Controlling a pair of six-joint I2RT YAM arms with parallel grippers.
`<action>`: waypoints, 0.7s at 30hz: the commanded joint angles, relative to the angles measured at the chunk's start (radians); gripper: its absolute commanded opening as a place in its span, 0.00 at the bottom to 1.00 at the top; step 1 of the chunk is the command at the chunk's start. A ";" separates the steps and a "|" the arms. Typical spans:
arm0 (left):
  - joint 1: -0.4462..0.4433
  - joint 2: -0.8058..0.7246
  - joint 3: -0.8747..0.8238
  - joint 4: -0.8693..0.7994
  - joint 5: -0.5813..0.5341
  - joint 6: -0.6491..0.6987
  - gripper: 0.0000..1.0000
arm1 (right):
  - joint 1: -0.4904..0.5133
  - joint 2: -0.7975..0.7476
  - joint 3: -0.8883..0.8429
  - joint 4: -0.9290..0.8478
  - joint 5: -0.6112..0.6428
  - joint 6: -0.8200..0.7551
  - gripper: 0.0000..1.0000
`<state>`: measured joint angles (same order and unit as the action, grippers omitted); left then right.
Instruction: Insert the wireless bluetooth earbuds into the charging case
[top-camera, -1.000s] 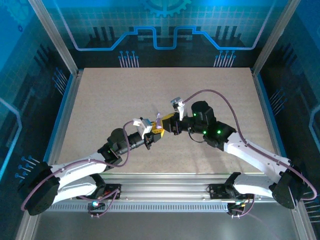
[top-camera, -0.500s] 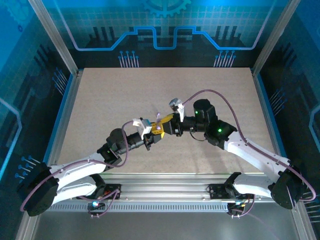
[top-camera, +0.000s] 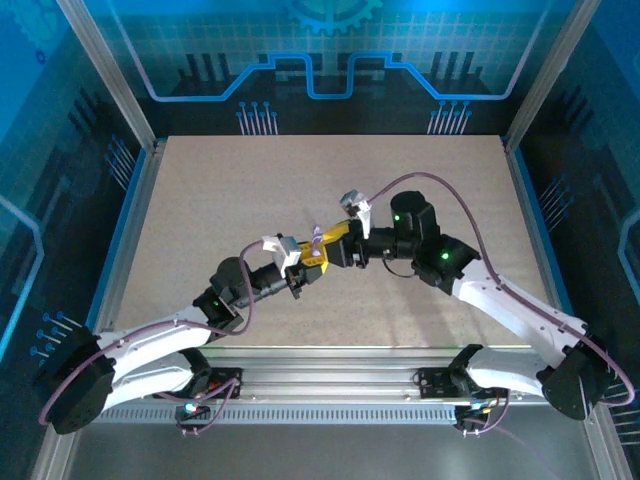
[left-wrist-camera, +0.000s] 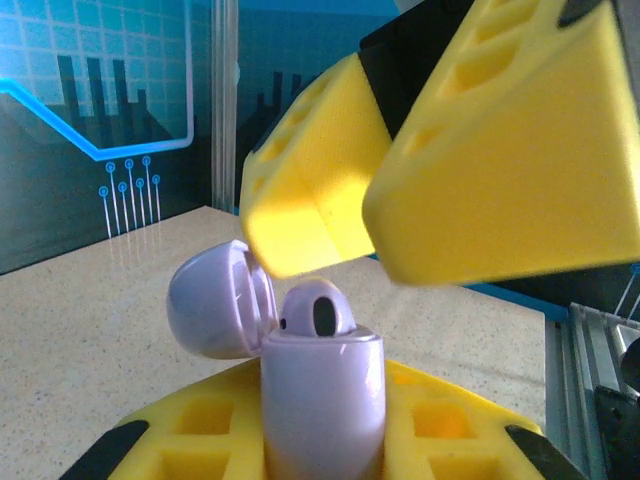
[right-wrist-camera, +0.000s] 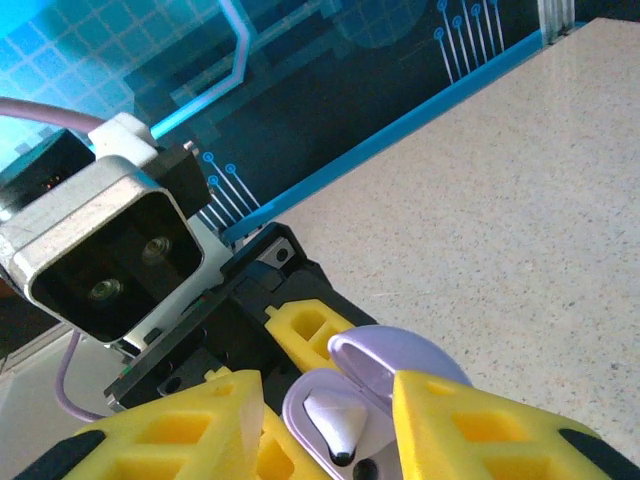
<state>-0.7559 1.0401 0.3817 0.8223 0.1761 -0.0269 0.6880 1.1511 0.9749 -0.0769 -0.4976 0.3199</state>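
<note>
Above the tabletop, left jaws clench the charging case upright, lid open; right jaws parted above.

One small round lilac plastic charging case sits at the lower middle of the left wrist frame, with one hinged lid. One pale lilac stemmed plastic earbud can be counted in it; a second cannot be made out. Two white-and-black robot arms carry two grippers, the left gripper and the right gripper, with four yellow block-shaped fingers. There is one speckled beige table.
</note>
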 joint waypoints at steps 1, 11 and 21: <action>-0.011 -0.011 0.038 0.037 0.009 0.009 0.16 | -0.016 -0.041 0.026 -0.041 0.013 0.023 0.40; -0.010 -0.020 0.064 -0.019 -0.009 0.027 0.17 | -0.029 -0.057 0.006 -0.088 0.009 0.090 0.37; -0.001 -0.079 0.031 -0.100 -0.113 0.014 0.18 | -0.032 -0.094 -0.034 -0.123 0.060 0.109 0.36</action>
<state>-0.7567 0.9909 0.4133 0.7574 0.1131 -0.0193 0.6685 1.0718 0.9436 -0.1658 -0.4599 0.4152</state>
